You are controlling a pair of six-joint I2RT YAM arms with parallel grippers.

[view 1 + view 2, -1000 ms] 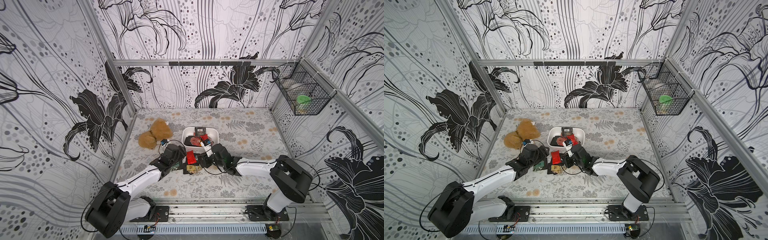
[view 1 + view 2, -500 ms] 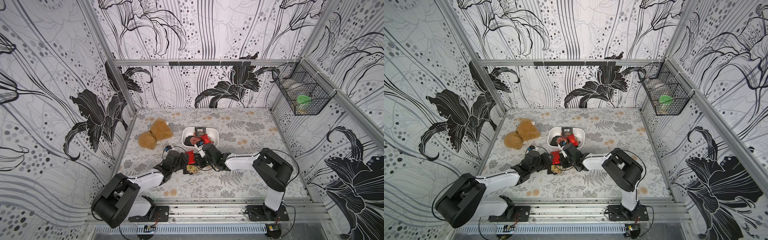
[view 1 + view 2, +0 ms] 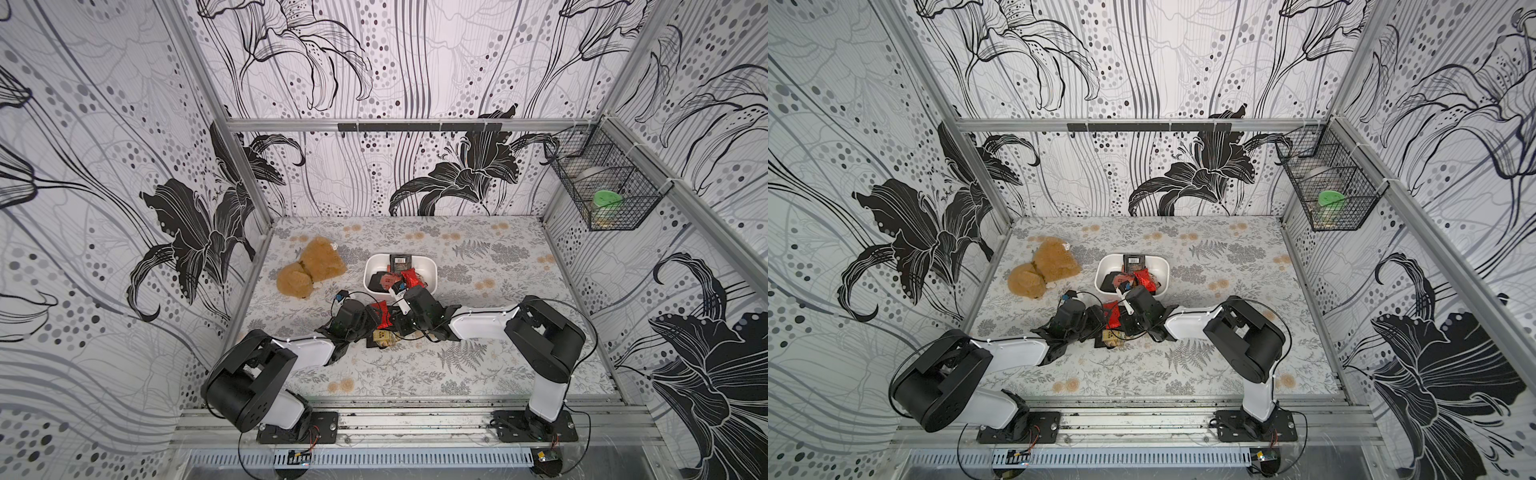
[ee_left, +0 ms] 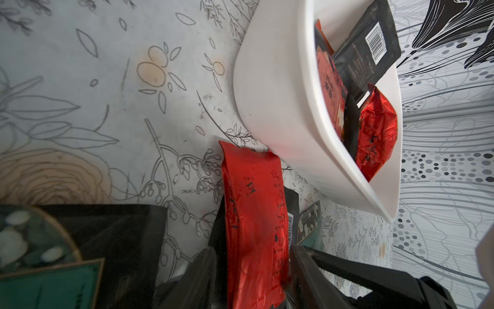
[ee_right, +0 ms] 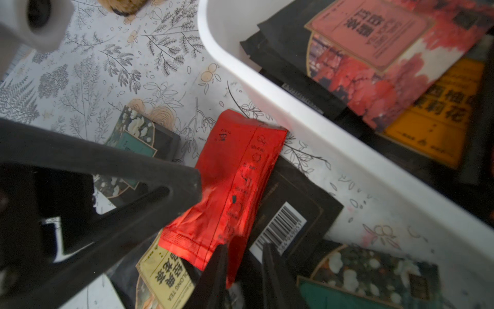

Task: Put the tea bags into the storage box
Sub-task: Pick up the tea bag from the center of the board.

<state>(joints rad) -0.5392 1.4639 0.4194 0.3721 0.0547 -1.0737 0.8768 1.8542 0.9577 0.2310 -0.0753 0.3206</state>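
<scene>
My left hand [image 4: 252,250] straddles the red tea bag [image 4: 254,208], which lies on the bench [image 4: 107,80] just beside the white storage box [image 4: 267,93]; whether I pinch it, I cannot tell. My right hand [image 5: 244,248], fingers narrowly apart, sits at that bag's edge, grip unclear.
</scene>
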